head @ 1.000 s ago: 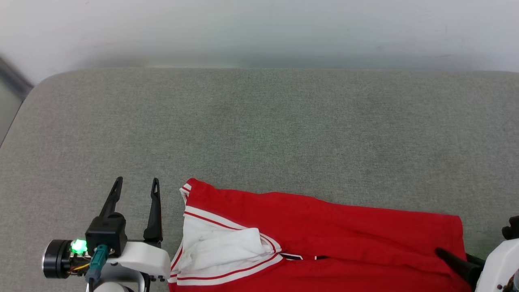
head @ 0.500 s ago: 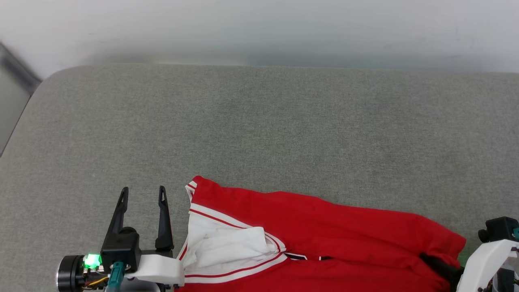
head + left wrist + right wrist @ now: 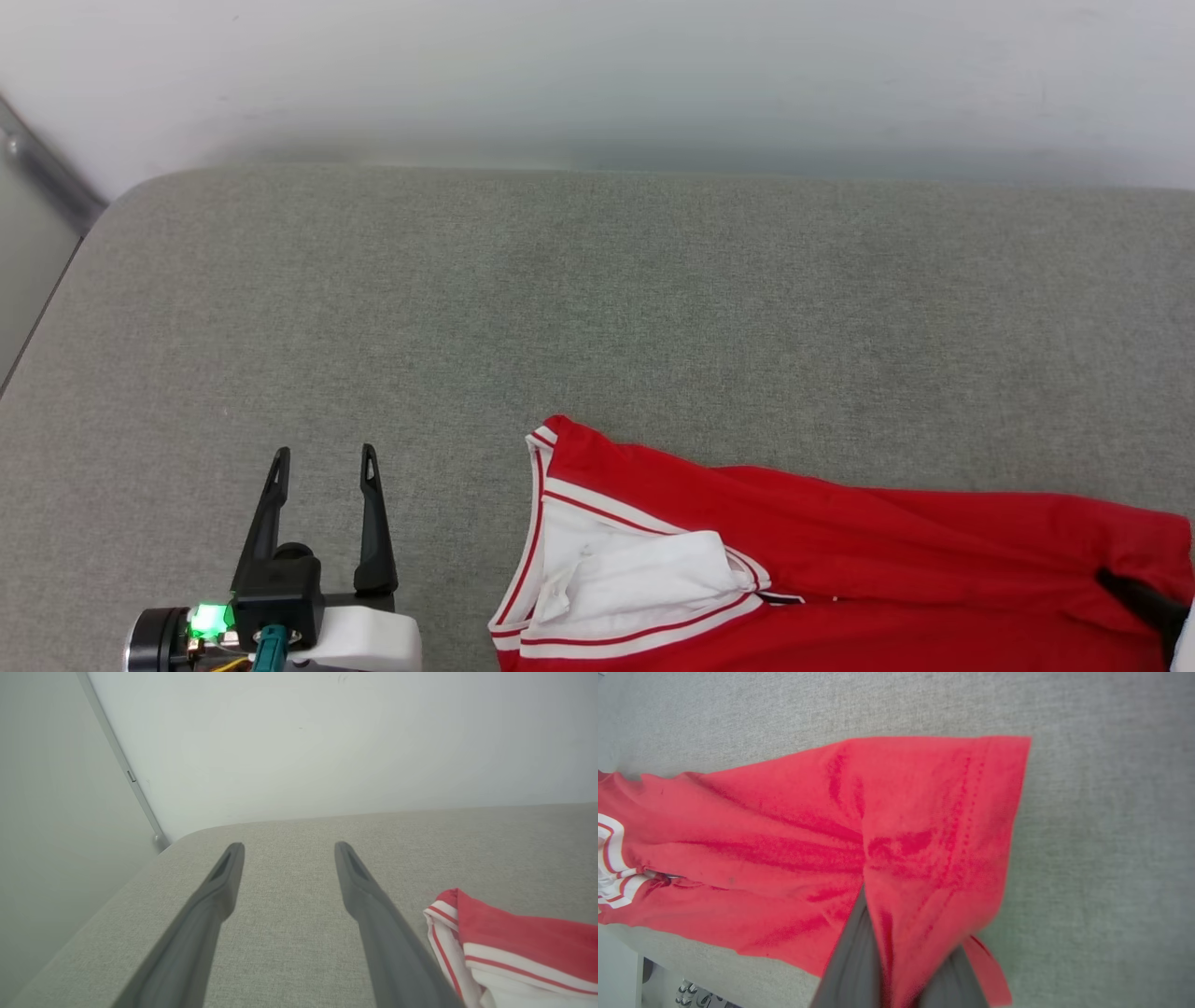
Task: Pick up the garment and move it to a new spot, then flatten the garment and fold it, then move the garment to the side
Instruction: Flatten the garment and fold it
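The garment point(image 3: 840, 551) is a red jersey with a white neckline and striped trim. It lies bunched along the near edge of the grey surface, at the lower right of the head view. My right gripper point(image 3: 1144, 605) grips the garment's right hem. In the right wrist view the red cloth point(image 3: 924, 826) is pinched between that gripper's point(image 3: 896, 956) two dark fingers and drapes over their tips. My left gripper point(image 3: 322, 457) stands open to the left of the garment, apart from it, with nothing between its fingers. In the left wrist view the open left gripper point(image 3: 289, 847) has the striped neckline edge point(image 3: 448, 914) to its right.
The grey fabric-covered surface point(image 3: 560, 308) stretches wide and bare behind and to the left of the garment. A pale wall point(image 3: 597, 75) runs along its far edge. The surface's rounded left corner point(image 3: 112, 201) meets a metal strip point(image 3: 42, 173).
My right gripper has shut on the garment's hem, and the garment has slid to the right, away from the left gripper. The left gripper has stayed open. The head view has shifted slightly.
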Available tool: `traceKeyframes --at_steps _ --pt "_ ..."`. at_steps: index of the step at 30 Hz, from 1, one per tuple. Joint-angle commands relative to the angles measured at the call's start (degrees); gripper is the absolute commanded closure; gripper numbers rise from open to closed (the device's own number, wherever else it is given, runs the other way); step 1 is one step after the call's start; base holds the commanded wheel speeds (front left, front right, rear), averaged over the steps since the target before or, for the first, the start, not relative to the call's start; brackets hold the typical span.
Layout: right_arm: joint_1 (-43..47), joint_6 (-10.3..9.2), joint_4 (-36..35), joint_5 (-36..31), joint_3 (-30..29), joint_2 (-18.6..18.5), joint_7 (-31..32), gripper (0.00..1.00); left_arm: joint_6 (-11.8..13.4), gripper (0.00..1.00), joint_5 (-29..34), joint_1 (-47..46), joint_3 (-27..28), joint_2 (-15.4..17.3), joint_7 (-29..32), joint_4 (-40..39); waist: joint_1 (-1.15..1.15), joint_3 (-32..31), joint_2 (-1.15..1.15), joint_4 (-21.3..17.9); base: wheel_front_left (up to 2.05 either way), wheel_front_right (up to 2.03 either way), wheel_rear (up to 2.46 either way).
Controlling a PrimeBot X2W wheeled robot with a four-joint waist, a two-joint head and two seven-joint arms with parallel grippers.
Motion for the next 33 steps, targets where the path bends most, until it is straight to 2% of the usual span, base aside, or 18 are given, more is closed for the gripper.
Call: traceKeyframes --at_steps 1,5,10,16,20,26,33 --pt "0.9 -0.08 0.0 0.0 -0.4 -1.0 0.2 1.00 -0.4 0.00 0.6 0.7 0.6 -0.3 -0.1 -0.2 0.00 -0.3 0.00 0.0 0.00 0.00 0.00" --pt "1.6 -0.06 -3.3 1.0 -0.6 -2.5 1.8 1.00 -1.5 0.00 1.4 1.7 1.3 -1.1 -0.1 0.0 0.00 -1.1 0.00 -0.2 0.00 0.00 0.00" --pt "2.2 -0.05 -12.1 1.8 0.3 -2.8 4.2 1.00 -2.5 0.00 2.2 2.5 1.8 -1.7 -0.1 0.1 0.00 -1.7 0.00 -0.3 0.00 0.00 0.00" --pt "0.1 -0.05 -23.0 0.1 2.2 -1.2 7.7 1.00 -3.7 0.00 3.0 2.4 1.8 -2.7 -0.1 0.2 0.00 -1.4 0.00 -0.1 0.00 0.00 0.00" --pt "-3.0 -0.05 -27.5 -3.4 5.2 0.9 10.6 1.00 -4.3 0.00 3.3 1.8 1.7 -3.3 -0.1 0.3 0.00 -0.8 0.00 0.4 0.00 0.00 0.00" --pt "-8.7 -0.06 -29.1 -7.3 10.5 4.7 14.2 1.00 -5.0 0.00 3.6 0.6 1.3 -3.9 -0.1 0.4 0.00 0.4 0.00 1.5 0.00 0.00 0.00" --pt "-19.1 -0.06 -25.1 -14.0 20.2 11.9 14.6 1.00 -5.8 0.00 3.8 -1.2 1.4 -4.7 -0.1 0.6 0.00 2.4 0.00 2.9 0.00 0.00 0.00"
